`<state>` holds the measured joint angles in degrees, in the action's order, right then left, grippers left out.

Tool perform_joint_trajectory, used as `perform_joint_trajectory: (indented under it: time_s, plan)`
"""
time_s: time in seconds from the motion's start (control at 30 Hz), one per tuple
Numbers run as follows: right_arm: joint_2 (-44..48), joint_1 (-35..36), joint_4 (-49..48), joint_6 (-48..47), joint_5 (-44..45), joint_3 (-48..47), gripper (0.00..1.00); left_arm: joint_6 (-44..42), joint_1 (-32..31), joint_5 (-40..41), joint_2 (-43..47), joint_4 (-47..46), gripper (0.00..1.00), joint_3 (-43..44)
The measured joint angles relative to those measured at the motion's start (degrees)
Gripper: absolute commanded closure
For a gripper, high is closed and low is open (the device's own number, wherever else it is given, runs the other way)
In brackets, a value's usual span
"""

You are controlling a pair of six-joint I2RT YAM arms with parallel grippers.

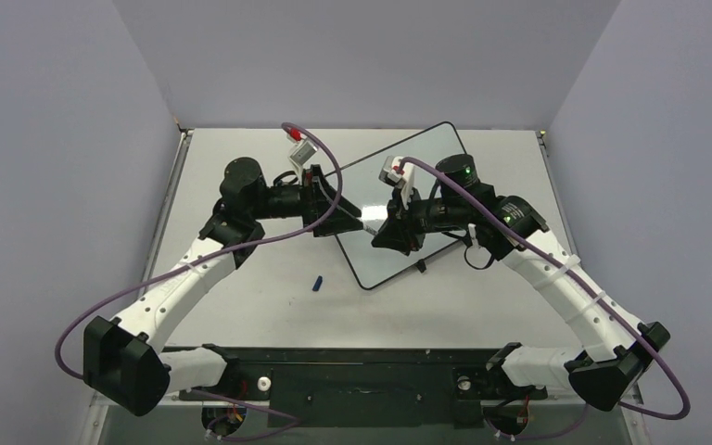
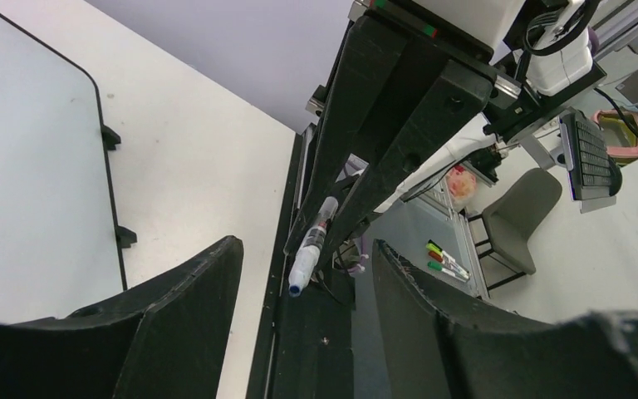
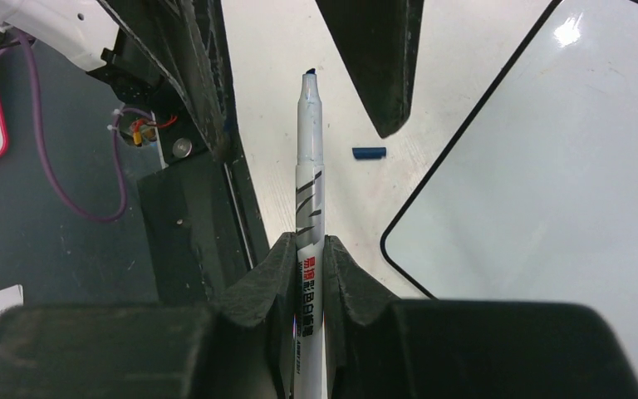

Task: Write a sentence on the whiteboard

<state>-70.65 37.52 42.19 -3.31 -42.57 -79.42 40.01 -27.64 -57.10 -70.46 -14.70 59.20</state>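
Whiteboard: the small, glossy white rectangular whiteboard [image 1: 424,148] with rounded corners and a thin black frame lies flat on the pale grey table [image 1: 241,306]. It is turned diagonally and sits between the two arms; light glares on its surface.
Feet: two small black feet [image 2: 113,137] stick out from the whiteboard's edge on the right arm's side.
Right gripper: the black two-finger right gripper [image 3: 309,249] hangs over the near-left part of the whiteboard, its fingers pressed together on the marker's barrel.
Marker: the white-barrelled marker [image 3: 309,166], with black and red print and a dark blue chisel tip, is uncapped. It reaches out toward the whiteboard's left edge, tip first.
Left gripper: the black left gripper [image 2: 306,245] reaches over the whiteboard's left edge and faces the right gripper. Its fingers are spread wide and grip nothing. The marker's tip points into the gap between them, apart from both.
Cap: a small blue cap [image 1: 316,283] lies on the table near the whiteboard's near-left corner, not touching it.
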Motion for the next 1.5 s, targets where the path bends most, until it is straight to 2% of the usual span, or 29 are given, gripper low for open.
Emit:
perform_joint_trajectory:
  time_s: [0.2, 0.37, 0.5, 0.8, 0.87, 0.9, 1.03, 1.07, 1.1, 1.13, 1.17, 1.2, 1.23, 1.27, 1.3, 1.5]
  plan:
    - [-1.2, 1.2, 1.5, -1.0, 0.8, -1.3, 1.0, 0.1, -1.3, -0.7, -1.0, -0.1, 0.6, 0.0]
    - [-1.6, 1.7, 1.8, -1.4, 1.0, -1.8, 1.0, -0.9, -2.2, -0.9, -1.7, 0.7, 0.65, 0.1]
    - [-2.1, 2.0, 1.9, -1.7, 1.2, -2.3, 1.0, -1.8, -2.8, -0.9, -1.8, 1.8, 0.74, 0.1]
    - [-2.3, 2.3, 2.1, -2.0, 1.5, -2.4, 1.0, -4.2, -3.8, -0.8, -1.8, 4.5, 0.79, 0.1]
    - [-2.3, 2.3, 2.1, -2.0, 1.7, -2.7, 1.0, -4.6, -3.9, -0.8, -1.8, 5.2, 0.89, 0.1]
    - [-2.3, 2.3, 2.1, -2.1, 1.8, -2.8, 1.0, -4.7, -3.9, -0.9, -1.8, 5.4, 0.99, 0.1]
    - [-2.3, 2.3, 2.5, -2.6, 2.1, -2.8, 1.0, -4.6, -4.2, -0.8, -1.8, 5.4, 1.0, 0.1]
    - [-2.3, 2.3, 2.5, -2.7, 2.1, -2.8, 0.95, -4.4, -4.2, -0.7, -1.8, 5.3, 1.0, 0.1]
    - [-2.3, 2.3, 2.5, -2.8, 2.2, -2.8, 0.84, -4.3, -4.2, -0.5, -1.8, 5.1, 1.0, 0.1]
    - [-2.3, 2.3, 2.4, -2.9, 2.3, -2.8, 0.61, -4.2, -4.2, -0.3, -1.8, 5.0, 1.0, 0.0]
    - [-2.3, 2.3, 2.4, -2.9, 2.6, -2.8, 0.49, -4.2, -4.2, -0.1, -1.7, 4.9, 1.0, 0.0]
    - [-2.3, 2.3, 2.4, -2.2, 2.9, -2.8, 0.33, -4.2, -4.2, 0.4, -1.7, 4.7, 1.0, -0.1]
    - [-2.3, 2.3, 2.4, -1.9, 3.4, -2.8, 0.26, -4.2, -4.3, 1.1, -1.6, 4.5, 1.0, -0.1]
    - [-2.2, 2.3, 2.2, -1.4, 3.7, -2.8, 0.21, -4.2, -4.3, 1.7, -1.4, 4.3, 1.0, -0.1]
    - [-2.0, 2.3, 1.6, -0.8, 4.1, -2.6, 0.2, -4.2, -4.3, 2.5, -1.1, 4.0, 1.0, -0.2]
    - [4.2, 0.7, -5.5, 5.3, 5.0, 4.2, 0.18, -2.5, -3.7, 4.9, 1.8, 0.2, 1.0, -0.2]
